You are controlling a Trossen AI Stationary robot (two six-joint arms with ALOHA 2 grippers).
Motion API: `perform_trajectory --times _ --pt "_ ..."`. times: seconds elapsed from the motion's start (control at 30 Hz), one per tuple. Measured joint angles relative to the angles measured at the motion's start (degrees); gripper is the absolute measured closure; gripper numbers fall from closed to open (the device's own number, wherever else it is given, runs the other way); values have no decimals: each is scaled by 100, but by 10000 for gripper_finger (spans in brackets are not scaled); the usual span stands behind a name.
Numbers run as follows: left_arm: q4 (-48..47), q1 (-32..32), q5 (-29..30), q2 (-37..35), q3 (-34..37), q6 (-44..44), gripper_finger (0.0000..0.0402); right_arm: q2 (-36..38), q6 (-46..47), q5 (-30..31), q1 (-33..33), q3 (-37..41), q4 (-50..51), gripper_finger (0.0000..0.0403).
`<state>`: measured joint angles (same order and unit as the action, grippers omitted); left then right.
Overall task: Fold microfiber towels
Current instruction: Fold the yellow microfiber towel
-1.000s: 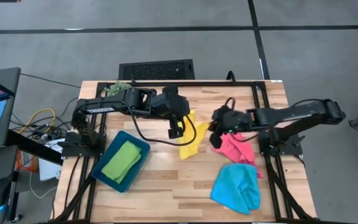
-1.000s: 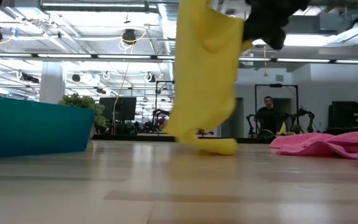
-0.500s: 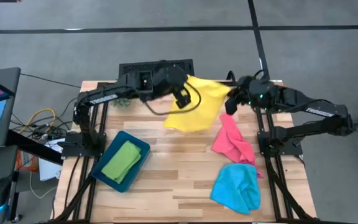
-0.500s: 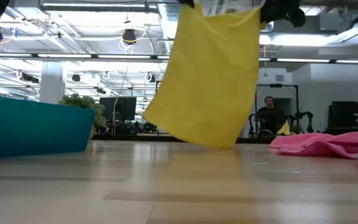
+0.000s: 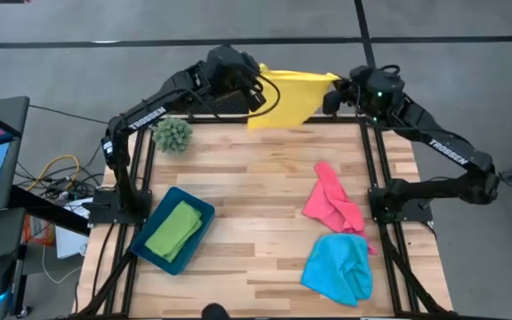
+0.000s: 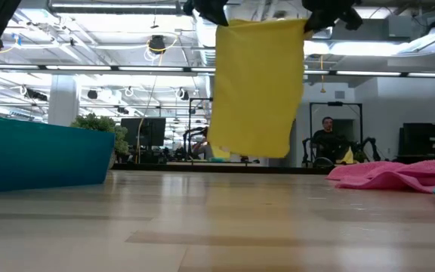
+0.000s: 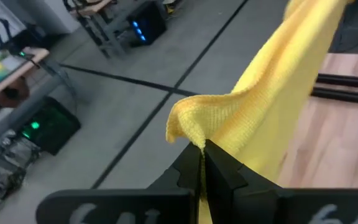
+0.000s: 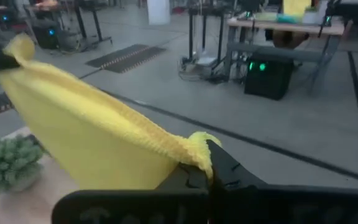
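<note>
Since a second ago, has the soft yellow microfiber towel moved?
Yes. The yellow microfiber towel has risen off the wooden table and gone toward its far edge, stretched between both grippers.

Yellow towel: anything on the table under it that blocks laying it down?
Nothing visible. Yellow towel hangs clear between left hand and right hand; the table below is bare. Pink towel lies farther right.

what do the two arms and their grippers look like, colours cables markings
Both arms are dark, near black, built of jointed boxy segments. The right arm carries white TROSSEN lettering along its link; the left arm has white lettering too. A black cable loops beside the left gripper. The right gripper is dark, and each has two flat dark fingers.
</note>
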<state>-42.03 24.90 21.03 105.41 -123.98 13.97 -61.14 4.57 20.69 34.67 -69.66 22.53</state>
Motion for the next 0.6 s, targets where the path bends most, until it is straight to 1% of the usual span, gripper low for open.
perform_trajectory --times 0.1,0.2,0.33,0.47,0.6 --pt "-170 28 -26 4 25 -91 401 24 98 -13 -51 -50 93 403" --pt "-292 -123 38 0 214 -96 401 40 348 11 -269 -45 629 403" --pt "-795 -457 122 4 600 -121 401 39 915 64 -747 116 1478 400" --pt "-929 -888 233 -9 1444 -425 401 109 1708 57 -1433 711 1971 401" --pt "-899 -1426 356 -54 2312 -878 401 292 2633 64 -2230 1473 2038 400"
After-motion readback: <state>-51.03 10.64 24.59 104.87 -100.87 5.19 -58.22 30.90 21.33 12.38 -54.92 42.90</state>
